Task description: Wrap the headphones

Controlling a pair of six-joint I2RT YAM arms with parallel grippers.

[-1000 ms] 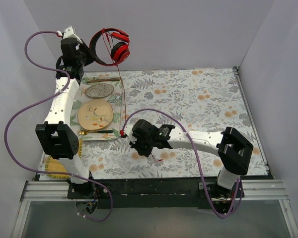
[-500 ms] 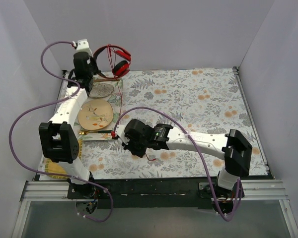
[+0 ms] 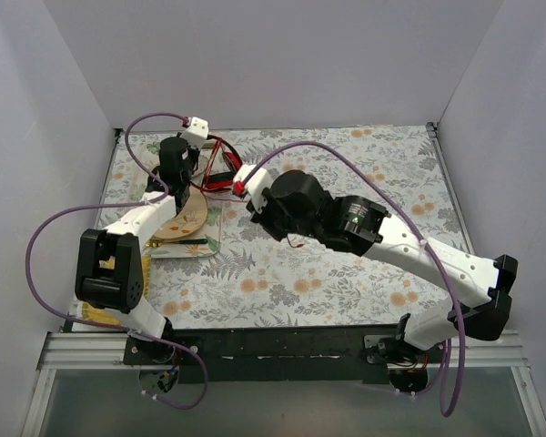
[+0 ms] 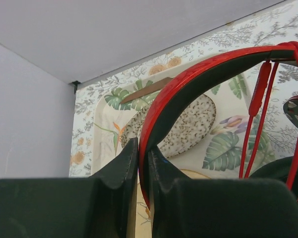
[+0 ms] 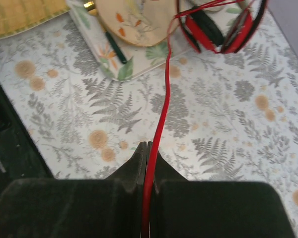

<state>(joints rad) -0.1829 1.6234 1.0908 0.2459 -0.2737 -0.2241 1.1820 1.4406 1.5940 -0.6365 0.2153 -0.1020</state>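
The red headphones [image 3: 220, 171] hang low over the far left of the table, above the tray. My left gripper [image 3: 193, 171] is shut on their black-and-red headband; in the left wrist view the band [image 4: 198, 74] arcs out from between my jaws [image 4: 143, 148], and the thin red cable [image 4: 256, 96] hangs beside it. My right gripper [image 3: 255, 198] is shut on the cable just right of the earcups. In the right wrist view the cable [image 5: 164, 84] runs in a gentle curve from my jaws [image 5: 147, 147] up to the earcups [image 5: 218, 27].
A leaf-print tray [image 3: 214, 238] at the left holds a floral plate [image 5: 134, 20], a speckled plate [image 4: 188, 126] and a dark utensil [image 5: 114, 47]. A yellow mat [image 3: 96, 314] lies at the front left. Walls close in at the left, back and right.
My left arm has brought the headphones down from high by the back wall to just above the tray. My right arm has risen higher above the table, cable in its jaws.
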